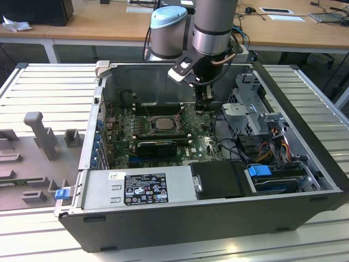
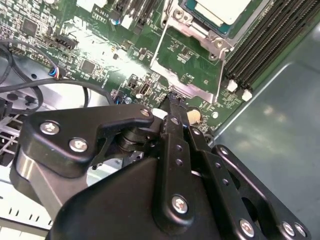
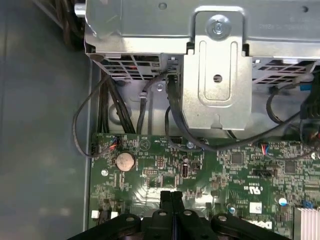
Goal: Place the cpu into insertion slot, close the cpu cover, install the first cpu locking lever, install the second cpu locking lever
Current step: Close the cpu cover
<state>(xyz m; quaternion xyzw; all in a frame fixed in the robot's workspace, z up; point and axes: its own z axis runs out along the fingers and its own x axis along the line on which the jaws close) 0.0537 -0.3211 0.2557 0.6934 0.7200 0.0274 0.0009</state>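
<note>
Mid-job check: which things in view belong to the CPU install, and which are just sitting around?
Part of the job:
cpu, lying on the board
cpu cover, the metal frame next to it
gripper, shut, over the board

Just there:
coin cell battery
memory slots
drive cage
power supply
grey fixtures outside the case

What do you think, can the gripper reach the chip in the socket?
Probably yes. The gripper hangs inside the open case just beside the chip, whose top lies bare with open space above it.
</note>
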